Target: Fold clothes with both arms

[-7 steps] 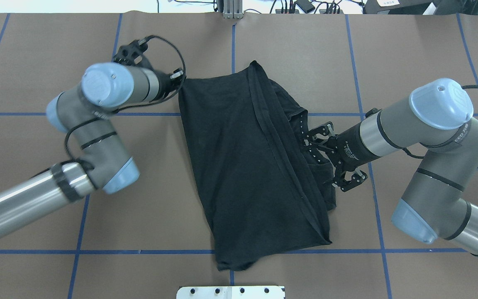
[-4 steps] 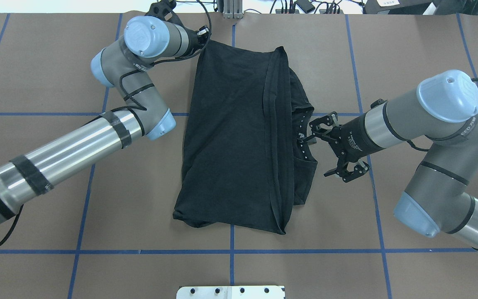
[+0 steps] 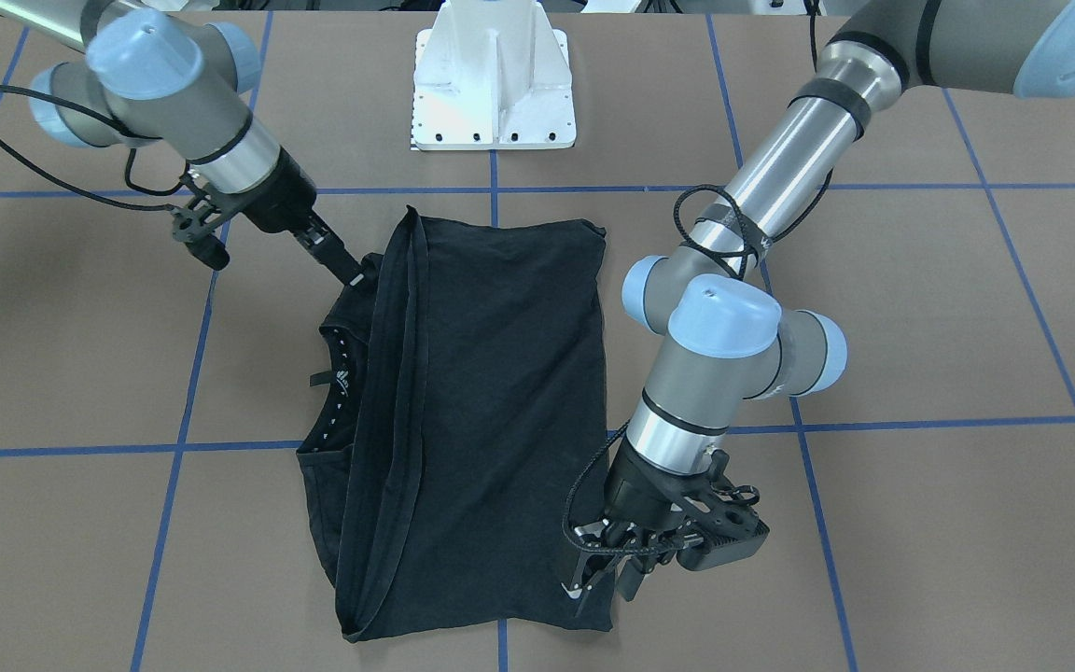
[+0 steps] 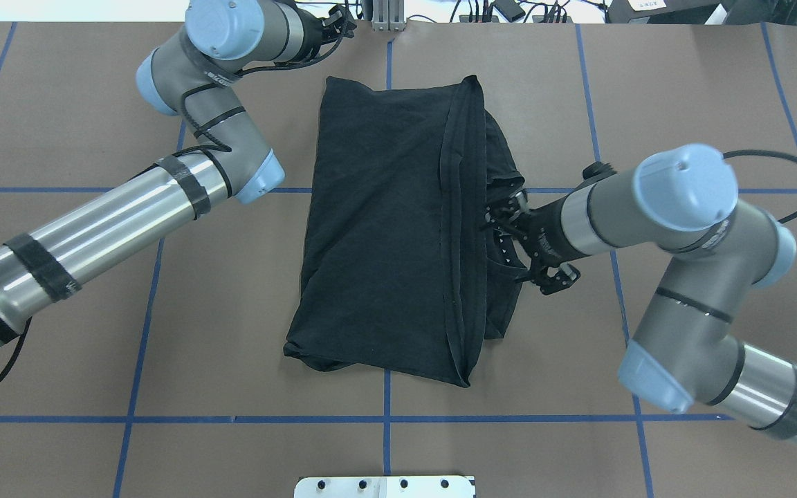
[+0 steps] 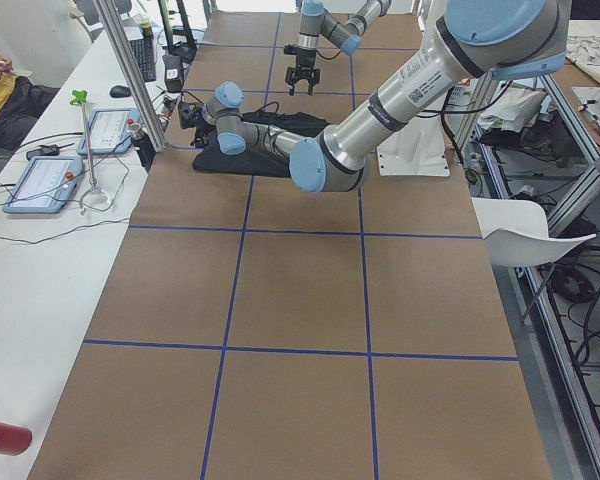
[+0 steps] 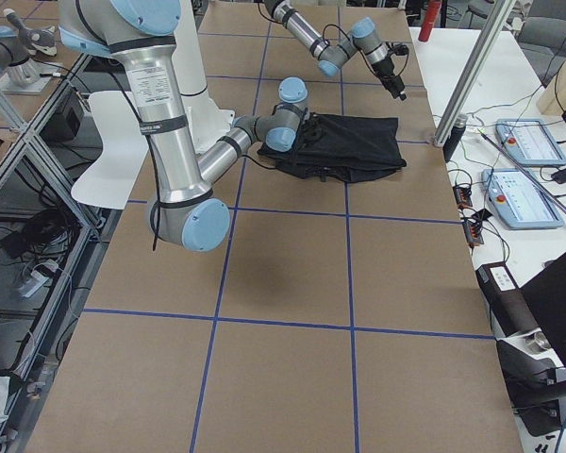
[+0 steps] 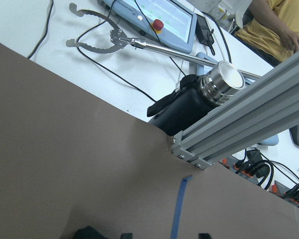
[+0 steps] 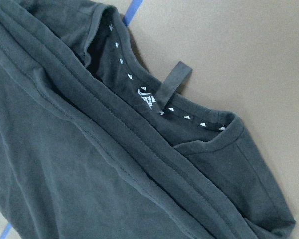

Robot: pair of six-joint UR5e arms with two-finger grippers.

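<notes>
The black T-shirt lies in the middle of the brown table. It is folded into a long panel whose near end stops just short of a blue tape line. A stitched hem band runs the panel's whole length along its right side. Beside the band the collar lies bared, showing white triangles, a small white mark and a hanging loop. The right gripper hangs above that collar, clear of the cloth. It is black on black, but it stands wide open. Farther off, the left gripper hangs by the shirt's far left corner, fingers apart and holding nothing. Its own wrist view cuts the fingertips off at the bottom edge. Mostly plain black fabric faces up.
</notes>
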